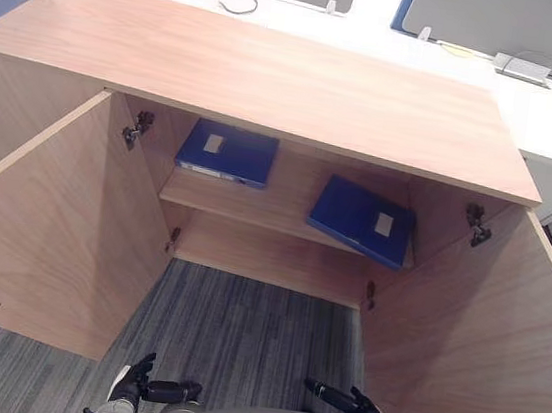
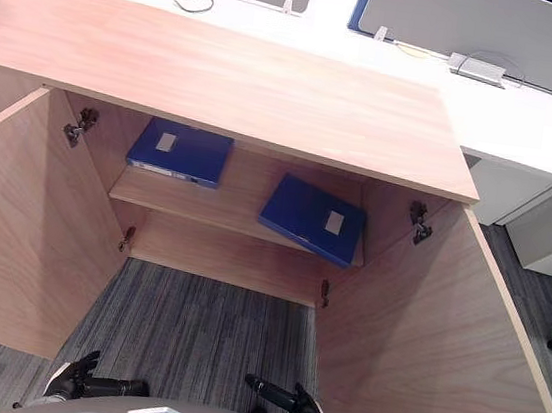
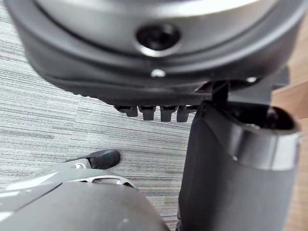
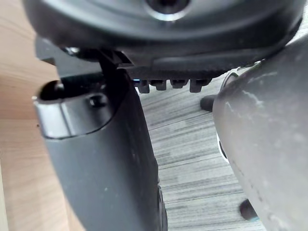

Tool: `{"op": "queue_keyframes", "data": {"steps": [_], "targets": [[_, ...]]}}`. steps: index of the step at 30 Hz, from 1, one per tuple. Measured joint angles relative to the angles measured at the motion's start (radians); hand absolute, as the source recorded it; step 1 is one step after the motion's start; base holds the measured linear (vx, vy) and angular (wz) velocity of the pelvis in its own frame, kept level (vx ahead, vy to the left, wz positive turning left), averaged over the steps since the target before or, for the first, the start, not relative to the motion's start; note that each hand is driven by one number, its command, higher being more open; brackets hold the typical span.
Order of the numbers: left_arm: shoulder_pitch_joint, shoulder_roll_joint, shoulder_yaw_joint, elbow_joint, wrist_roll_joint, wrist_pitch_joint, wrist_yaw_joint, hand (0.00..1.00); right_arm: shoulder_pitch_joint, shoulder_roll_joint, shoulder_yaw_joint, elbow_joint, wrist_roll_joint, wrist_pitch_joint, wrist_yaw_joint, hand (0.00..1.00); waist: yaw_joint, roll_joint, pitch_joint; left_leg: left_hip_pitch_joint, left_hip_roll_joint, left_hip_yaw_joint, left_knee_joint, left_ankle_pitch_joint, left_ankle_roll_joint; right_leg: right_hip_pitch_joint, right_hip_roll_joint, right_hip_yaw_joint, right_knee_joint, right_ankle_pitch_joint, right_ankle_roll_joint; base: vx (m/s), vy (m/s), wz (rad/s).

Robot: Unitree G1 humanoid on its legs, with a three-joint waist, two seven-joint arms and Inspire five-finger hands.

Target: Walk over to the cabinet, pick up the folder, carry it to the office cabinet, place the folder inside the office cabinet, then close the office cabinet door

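Left robot hand (image 1: pixel 146 388): low at 7 o'clock in our head view, fingers loose, holding nothing.
Right robot hand (image 1: pixel 347 404): low at 5 o'clock, relaxed and empty too.
Left door (image 1: pixel 51 229): swung wide open, at 10 o'clock from the left robot hand.
Right door (image 1: pixel 471 341): wide open, at 2 o'clock from the right robot hand and close beside it.
Folders: two blue ones lie flat on the shelf (image 1: pixel 286 203) inside the cabinet (image 1: pixel 271 85), at 12 o'clock from us, well apart from both hands.
Left folder (image 1: pixel 227 152): sits roughly square to the shelf.
Right folder (image 1: pixel 362 219): skewed, long axis roughly 10 to 4 o'clock, reaching the shelf's front edge.
Our judgement: placing looks done and closing remains. Each door suits the hand on its own side, and the right door looks nearer.
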Motion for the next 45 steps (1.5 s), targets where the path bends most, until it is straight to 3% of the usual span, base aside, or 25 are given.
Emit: {"op": "queue_keyframes", "data": {"steps": [3, 4, 6, 9, 11, 14, 16, 20, 21, 22, 23, 24, 25, 27, 28, 31, 32, 34, 35, 37, 38, 42, 43, 44, 45], "targets": [[-0.004, 0.001, -0.012, -0.004, 0.006, 0.004, 0.0, 1.0, -0.009, -0.001, -0.002, -0.003, 0.0, 0.004, -0.006, 1.0, 0.002, -0.006, -0.002, 0.0, -0.018, 0.03, 0.012, -0.027, 0.012, -0.029, -0.02, 0.043, 0.013, 0.008, -0.003, 0.0, 0.072, -0.43], [-0.01, -0.001, -0.022, -0.014, 0.008, 0.005, -0.002, 1.0, -0.023, -0.014, -0.002, -0.004, -0.001, 0.005, -0.007, 1.0, 0.006, 0.0, 0.018, -0.001, -0.041, 0.017, 0.062, -0.075, 0.032, -0.063, -0.046, 0.082, 0.09, -0.014, -0.035, 0.0, 0.162, -0.62], [-0.01, -0.002, -0.029, -0.026, 0.009, 0.005, -0.002, 1.0, -0.024, -0.021, -0.002, -0.007, -0.001, 0.005, -0.007, 1.0, 0.002, 0.008, 0.038, 0.014, -0.05, 0.022, 0.093, -0.104, 0.046, -0.079, -0.065, 0.102, 0.166, -0.033, -0.065, -0.04, 0.137, -0.48], [-0.01, -0.006, -0.041, -0.045, 0.018, 0.007, -0.002, 1.0, -0.01, -0.029, -0.002, -0.044, 0.001, 0.003, -0.01, 1.0, -0.006, 0.035, 0.066, 0.072, -0.034, 0.039, 0.132, -0.157, 0.065, -0.11, -0.091, 0.066, 0.331, 0.001, -0.102, -0.08, 0.091, -0.26], [-0.015, -0.006, -0.04, -0.062, 0.017, 0.009, -0.002, 1.0, -0.015, -0.031, -0.003, -0.045, 0.016, 0.005, -0.012, 1.0, -0.012, 0.039, 0.069, 0.068, -0.001, 0.038, 0.165, -0.181, 0.069, -0.13, -0.075, 0.046, 0.343, -0.001, -0.095, -0.1, 0.029, -0.06], [-0.014, -0.007, -0.04, -0.084, 0.009, 0.023, -0.002, 1.0, -0.018, -0.03, 0.001, -0.064, 0.112, 0.008, -0.007, 1.0, -0.016, 0.048, 0.095, 0.053, 0.054, 0.026, 0.244, -0.235, 0.05, -0.159, -0.004, 0.046, 0.261, -0.003, -0.059, 0.02, -0.031, 0.05], [-0.012, -0.006, -0.036, -0.111, 0.009, 0.037, 0.001, 1.0, -0.018, -0.03, 0.002, -0.074, 0.159, 0.008, -0.009, 1.0, -0.016, 0.044, 0.114, 0.052, 0.062, 0.017, 0.294, -0.277, 0.031, -0.181, 0.003, 0.064, 0.205, 0.015, -0.032, 0.16, -0.101, 0.14], [0.008, -0.009, -0.034, -0.227, 0.028, 0.054, 0.006, 1.0, -0.014, -0.03, -0.004, -0.092, 0.178, 0.009, -0.007, 1.0, -0.026, 0.039, 0.127, 0.009, 0.067, -0.084, 0.422, -0.383, -0.035, -0.229, -0.015, 0.151, 0.207, 0.017, -0.031, 0.3, -0.273, 0.69], [0.009, -0.039, -0.04, -0.284, 0.025, 0.055, 0.003, 1.0, -0.014, -0.053, -0.021, -0.107, 0.174, 0.01, -0.003, 1.0, -0.029, 0.084, 0.129, -0.017, 0.104, -0.148, 0.438, -0.398, -0.06, -0.255, -0.001, 0.115, 0.307, -0.013, -0.029, 0.48, -0.432, 1.36], [0.017, -0.058, -0.048, -0.354, 0.006, 0.05, -0.013, 1.0, -0.007, -0.071, -0.031, -0.122, 0.162, 0.007, -0.003, 1.0, -0.028, 0.107, 0.128, -0.04, 0.129, -0.209, 0.429, -0.399, -0.08, -0.29, -0.005, 0.065, 0.412, -0.103, -0.037, 0.45, -0.396, 1.29], [0.018, -0.072, -0.054, -0.383, -0.013, 0.047, -0.023, 1.0, -0.014, -0.073, -0.037, -0.122, 0.16, 0.007, -0.003, 1.0, -0.024, 0.123, 0.131, -0.051, 0.145, -0.236, 0.421, -0.394, -0.089, -0.304, -0.006, 0.039, 0.466, -0.15, -0.044, 0.5, -0.455, 1.16], [0.026, -0.109, -0.055, -0.406, -0.056, 0.046, -0.03, 1.0, -0.035, -0.09, -0.043, -0.118, 0.156, 0.01, -0.007, 1.0, -0.021, 0.147, 0.135, -0.056, 0.181, -0.293, 0.39, -0.363, -0.118, -0.324, -0.001, -0.01, 0.556, -0.223, -0.071, 0.39, -0.392, 0.82], [0.025, -0.121, -0.056, -0.405, -0.075, 0.048, -0.029, 1.0, -0.037, -0.1, -0.041, -0.118, 0.155, 0.011, -0.005, 1.0, -0.025, 0.159, 0.132, -0.059, 0.193, -0.32, 0.379, -0.353, -0.123, -0.325, 0.007, -0.029, 0.579, -0.245, -0.087, 0.41, -0.428, 0.8], [0.023, -0.136, -0.055, -0.405, -0.111, 0.046, -0.027, 1.0, -0.048, -0.103, -0.041, -0.119, 0.156, 0.01, -0.004, 1.0, -0.027, 0.159, 0.134, -0.089, 0.228, -0.398, 0.384, -0.29, -0.088, -0.32, 0.032, -0.076, 0.619, -0.279, -0.137, 0.31, -0.376, 0.63], [0.023, -0.137, -0.054, -0.404, -0.119, 0.045, -0.019, 1.0, -0.059, -0.102, -0.039, -0.121, 0.156, 0.008, -0.004, 1.0, -0.026, 0.143, 0.135, -0.12, 0.23, -0.413, 0.406, -0.24, -0.055, -0.314, 0.038, -0.098, 0.612, -0.288, -0.153, 0.26, -0.337, 0.52], [0.034, -0.156, -0.054, -0.4, -0.12, 0.046, 0.01, 1.0, -0.074, -0.114, -0.037, -0.138, 0.157, 0.004, -0.011, 1.0, -0.018, 0.128, 0.145, -0.191, 0.24, -0.336, 0.51, -0.148, 0.012, -0.233, 0.059, -0.149, 0.512, -0.296, -0.167, 0.23, -0.184, 0.5], [0.036, -0.157, -0.052, -0.405, -0.121, 0.049, 0.011, 1.0, -0.074, -0.112, -0.037, -0.147, 0.157, 0.003, -0.014, 1.0, -0.015, 0.124, 0.152, -0.197, 0.239, -0.308, 0.536, -0.16, 0.009, -0.203, 0.062, -0.149, 0.483, -0.296, -0.167, 0.2, -0.039, 0.54], [0.037, -0.159, -0.041, -0.414, -0.12, 0.032, 0.026, 1.0, -0.082, -0.12, -0.038, -0.17, 0.157, -0.001, -0.029, 1.0, -0.001, 0.108, 0.163, -0.236, 0.209, -0.202, 0.603, -0.239, -0.044, -0.104, 0.066, -0.169, 0.384, -0.292, -0.16, 0.12, 0.066, 0.55], [0.038, -0.16, -0.041, -0.415, -0.12, 0.026, 0.031, 1.0, -0.082, -0.122, -0.038, -0.17, 0.157, 0.0, -0.03, 1.0, 0.003, 0.109, 0.163, -0.249, 0.199, -0.182, 0.599, -0.245, -0.043, -0.092, 0.065, -0.179, 0.372, -0.291, -0.158, -0.03, 0.139, 0.47], [0.038, -0.159, -0.039, -0.416, -0.121, 0.019, 0.046, 1.0, -0.097, -0.125, -0.04, -0.18, 0.161, 0.013, -0.047, 1.0, 0.006, 0.12, 0.163, -0.299, 0.174, -0.121, 0.528, -0.217, -0.019, -0.081, 0.065, -0.219, 0.364, -0.288, -0.152, -0.14, 0.168, 0.4], [0.036, -0.163, -0.039, -0.415, -0.121, 0.02, 0.049, 1.0, -0.097, -0.122, -0.039, -0.193, 0.161, 0.007, -0.051, 1.0, 0.005, 0.133, 0.167, -0.327, 0.152, -0.092, 0.441, -0.137, -0.009, -0.081, 0.067, -0.241, 0.371, -0.289, -0.138, -0.08, 0.212, 0.54], [0.023, -0.141, -0.032, -0.419, -0.119, 0.013, 0.062, 1.0, -0.102, -0.088, -0.037, -0.196, 0.163, 0.006, -0.057, 1.0, 0.017, 0.102, 0.186, -0.308, 0.092, -0.104, 0.355, -0.107, -0.023, -0.084, 0.022, -0.271, 0.38, -0.28, -0.104, 0.1, 0.155, 0.49], [0.025, -0.142, -0.032, -0.417, -0.119, 0.014, 0.068, 1.0, -0.096, -0.085, -0.036, -0.196, 0.163, 0.007, -0.058, 1.0, 0.032, 0.104, 0.188, -0.297, 0.092, -0.103, 0.355, -0.106, -0.022, -0.102, 0.004, -0.275, 0.444, -0.277, -0.101, 0.08, 0.06, 0.02], [0.026, -0.146, -0.026, -0.411, -0.119, 0.014, 0.079, 1.0, -0.099, -0.078, -0.029, -0.199, 0.163, 0.006, -0.057, 1.0, 0.034, 0.125, 0.202, -0.279, 0.105, -0.106, 0.355, -0.106, -0.022, -0.134, 0.0, -0.25, 0.47, -0.309, -0.08, 0.05, 0.058, -0.07], [0.023, -0.143, -0.008, -0.407, -0.119, 0.014, 0.09, 1.0, -0.103, -0.075, -0.004, -0.203, 0.16, 0.003, -0.056, 1.0, 0.032, 0.134, 0.212, -0.26, 0.112, -0.103, 0.353, -0.106, -0.022, -0.13, 0.028, -0.221, 0.355, -0.293, -0.074, 0.0, 0.042, -0.09]]}}
